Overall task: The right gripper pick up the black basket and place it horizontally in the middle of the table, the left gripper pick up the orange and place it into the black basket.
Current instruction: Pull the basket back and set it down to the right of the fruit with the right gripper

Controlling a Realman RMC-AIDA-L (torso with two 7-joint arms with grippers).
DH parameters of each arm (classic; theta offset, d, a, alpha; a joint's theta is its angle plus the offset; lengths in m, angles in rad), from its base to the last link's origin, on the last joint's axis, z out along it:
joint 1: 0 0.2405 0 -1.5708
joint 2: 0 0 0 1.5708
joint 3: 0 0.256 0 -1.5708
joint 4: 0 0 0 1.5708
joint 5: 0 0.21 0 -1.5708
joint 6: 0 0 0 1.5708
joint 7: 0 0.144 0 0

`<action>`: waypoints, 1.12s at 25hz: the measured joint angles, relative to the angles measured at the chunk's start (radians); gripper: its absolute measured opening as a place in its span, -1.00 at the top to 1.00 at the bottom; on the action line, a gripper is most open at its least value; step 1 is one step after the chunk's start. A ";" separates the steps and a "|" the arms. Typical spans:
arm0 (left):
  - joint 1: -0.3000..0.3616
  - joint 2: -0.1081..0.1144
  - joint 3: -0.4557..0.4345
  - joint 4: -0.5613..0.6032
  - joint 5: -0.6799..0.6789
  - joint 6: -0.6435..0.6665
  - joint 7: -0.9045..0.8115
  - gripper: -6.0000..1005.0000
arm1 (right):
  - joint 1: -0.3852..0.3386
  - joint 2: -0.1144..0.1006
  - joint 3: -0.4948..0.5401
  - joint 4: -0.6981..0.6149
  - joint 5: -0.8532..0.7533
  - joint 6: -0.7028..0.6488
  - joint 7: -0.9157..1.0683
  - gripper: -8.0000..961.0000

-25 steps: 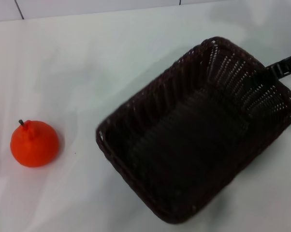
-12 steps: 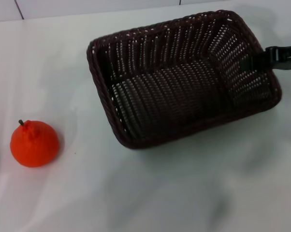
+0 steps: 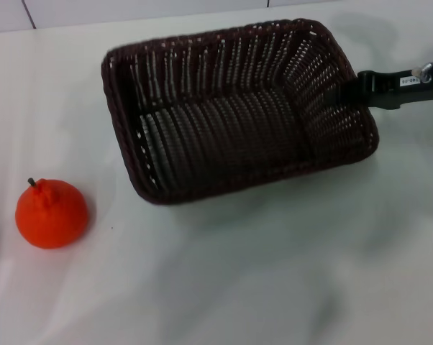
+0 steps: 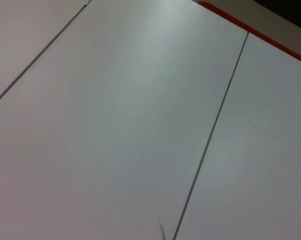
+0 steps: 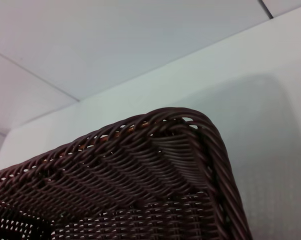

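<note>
The black basket lies in the far middle of the white table, its long side running left to right, open side up and empty. My right gripper, a slim black arm end with a white label, reaches in from the right and is shut on the basket's right rim. The right wrist view shows a corner of the woven rim from close up. The orange sits upright at the table's left, well apart from the basket. The left gripper is out of view.
A grey wall seam runs along the table's far edge. The left wrist view shows only pale panels with thin seams and an orange-red strip at one corner.
The basket has swung round with my right gripper and moved farther back and to the left, ending crosswise. The orange has not moved.
</note>
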 joint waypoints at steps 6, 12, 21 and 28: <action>0.005 0.000 0.002 0.000 0.000 -0.003 -0.002 -0.49 | -0.003 0.002 0.002 0.011 0.028 -0.018 0.023 0.58; 0.006 0.000 0.002 0.000 0.000 -0.005 -0.002 -0.49 | -0.006 0.002 0.002 0.029 0.038 -0.023 0.040 0.55; 0.008 0.000 0.004 0.002 0.000 -0.005 -0.002 -0.49 | -0.023 0.015 0.003 0.039 0.076 -0.025 0.051 0.19; 0.014 0.000 0.004 0.000 0.000 -0.005 -0.002 -0.49 | -0.032 0.018 0.001 0.042 0.093 -0.019 0.046 -0.17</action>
